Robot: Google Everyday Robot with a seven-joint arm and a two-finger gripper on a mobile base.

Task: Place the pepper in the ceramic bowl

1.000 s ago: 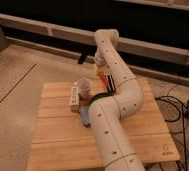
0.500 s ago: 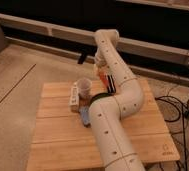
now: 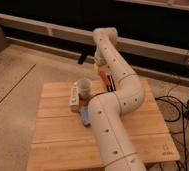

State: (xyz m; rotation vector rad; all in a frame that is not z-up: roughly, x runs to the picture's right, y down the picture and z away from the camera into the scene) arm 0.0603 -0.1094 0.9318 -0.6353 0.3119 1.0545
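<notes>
My white arm (image 3: 113, 115) rises from the bottom of the camera view, bends at the right and folds back down from its top joint. The gripper (image 3: 108, 83) hangs under that joint, over the back edge of the wooden table (image 3: 53, 145). It is shut on the pepper (image 3: 103, 77), a small orange-red sliver beside a dark striped object. The ceramic bowl is hidden from view.
A pale cup (image 3: 83, 88) stands left of the gripper on the table. A white striped object (image 3: 74, 97) lies beside it, and a blue item (image 3: 84, 116) sits against the arm. Cables (image 3: 180, 107) trail on the floor at the right.
</notes>
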